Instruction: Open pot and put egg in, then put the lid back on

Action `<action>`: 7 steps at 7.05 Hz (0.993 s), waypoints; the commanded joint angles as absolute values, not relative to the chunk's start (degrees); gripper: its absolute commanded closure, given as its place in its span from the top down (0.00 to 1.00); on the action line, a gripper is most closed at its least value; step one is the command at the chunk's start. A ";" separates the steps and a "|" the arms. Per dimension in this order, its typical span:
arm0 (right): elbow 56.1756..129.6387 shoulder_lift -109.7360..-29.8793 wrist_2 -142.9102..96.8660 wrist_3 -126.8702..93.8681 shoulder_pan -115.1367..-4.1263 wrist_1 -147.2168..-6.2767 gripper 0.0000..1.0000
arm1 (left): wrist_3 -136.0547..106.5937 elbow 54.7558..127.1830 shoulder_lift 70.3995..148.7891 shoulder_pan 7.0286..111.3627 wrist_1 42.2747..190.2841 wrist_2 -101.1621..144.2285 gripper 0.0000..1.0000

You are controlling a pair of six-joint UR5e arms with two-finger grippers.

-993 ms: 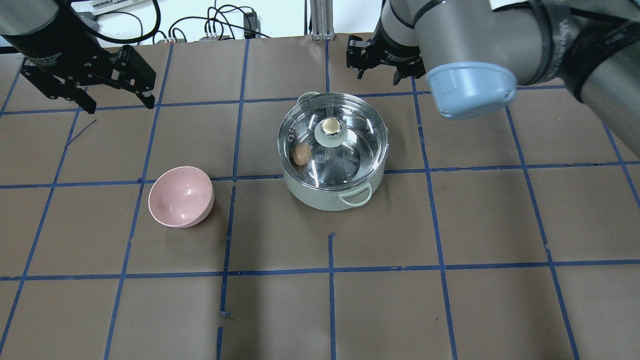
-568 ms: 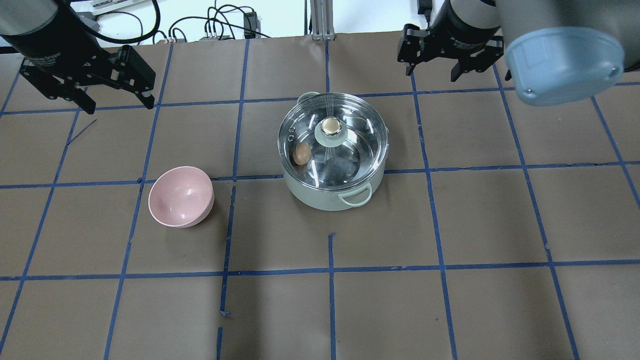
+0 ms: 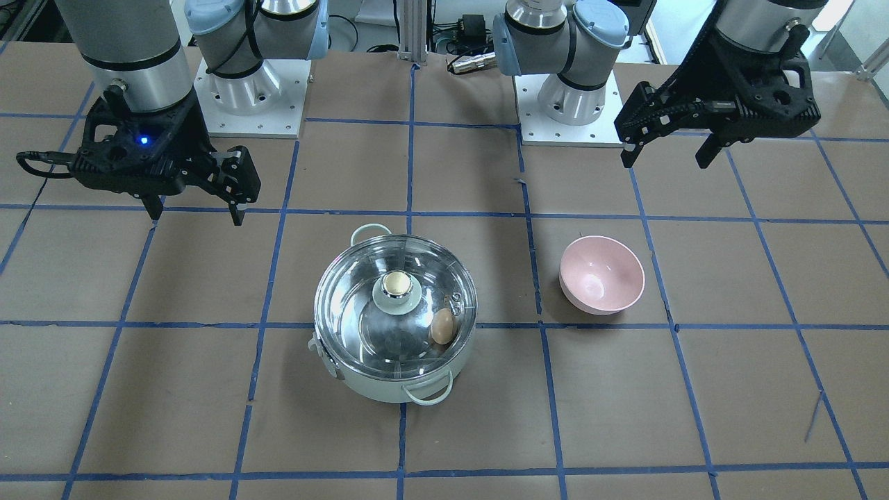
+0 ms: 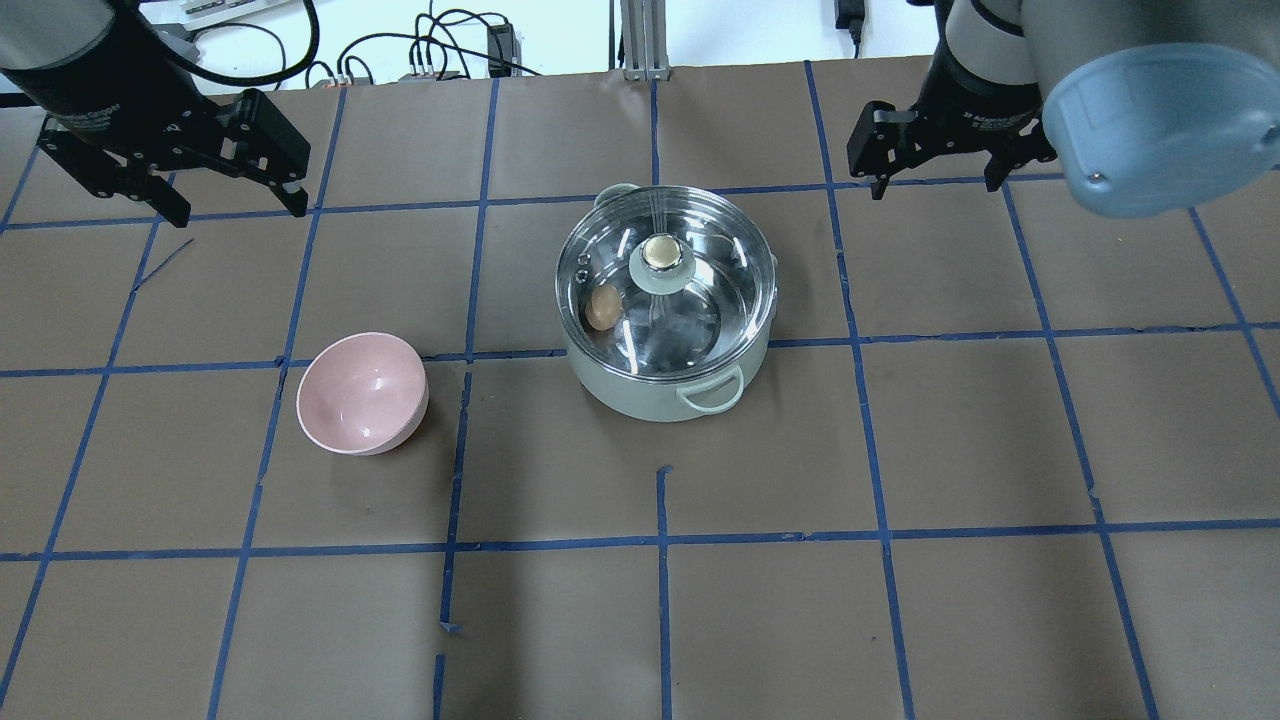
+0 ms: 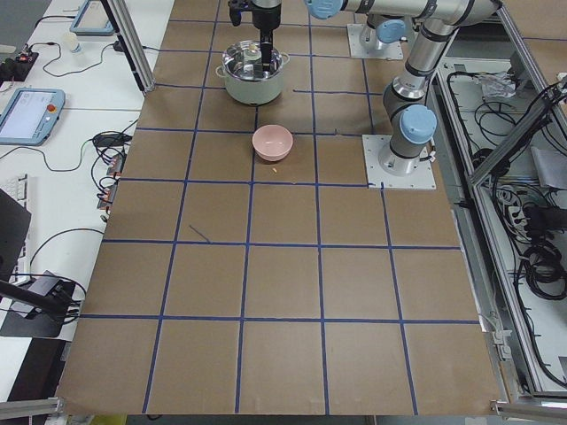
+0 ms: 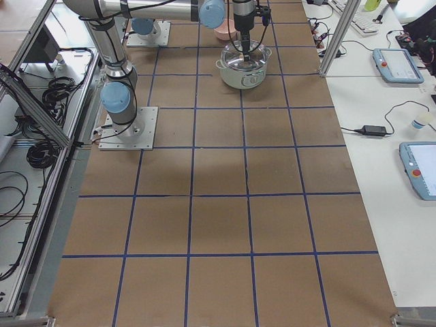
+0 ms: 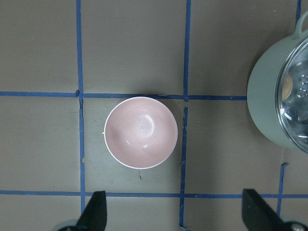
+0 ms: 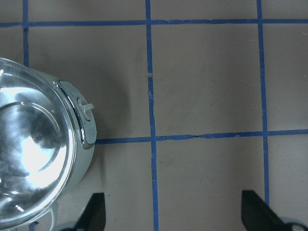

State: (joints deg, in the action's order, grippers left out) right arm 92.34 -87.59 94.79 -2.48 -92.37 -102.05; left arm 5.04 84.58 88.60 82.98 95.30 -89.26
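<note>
Right claw (image 4: 937, 186) has swung farther from the round mint-green pot (image 4: 650, 395), gaping empty like left claw (image 4: 242, 212). Small brown egg (image 4: 601, 308) lies inside under clear glass lid (image 4: 700, 280); a stray arm could dislodge it.

Robotics lab, test bench.
Arm bases (image 3: 243, 90) bolted to tape-gridded tabletop (image 5: 283, 292); teach pendants (image 6: 392, 65) on white side bench (image 6: 354, 102); cable bundles (image 5: 532, 257) alongside.

You have the desk (image 4: 900, 620) from above at the rear, steeply from the front looking back, far off along its length from each end, and close, straight down from both wrists; the pot (image 7: 264, 106) sits in all six views, at opposite edges of the wrist pair.
</note>
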 commanded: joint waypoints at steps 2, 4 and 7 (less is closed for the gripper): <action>93.26 -87.54 94.92 -0.36 -91.41 -101.25 1.00 | 5.10 84.73 88.42 82.97 95.19 -89.30 1.00; 92.55 -87.63 94.66 1.22 -87.20 -100.99 1.00 | 5.10 84.81 88.42 82.88 95.19 -89.30 1.00; 92.72 -87.89 89.56 0.97 -88.59 -100.72 1.00 | 5.01 84.81 88.33 82.88 95.19 -89.30 1.00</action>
State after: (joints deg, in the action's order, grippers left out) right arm 92.65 -87.83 90.54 1.02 -88.39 -100.83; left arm 5.08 84.81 88.36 82.88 95.25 -89.34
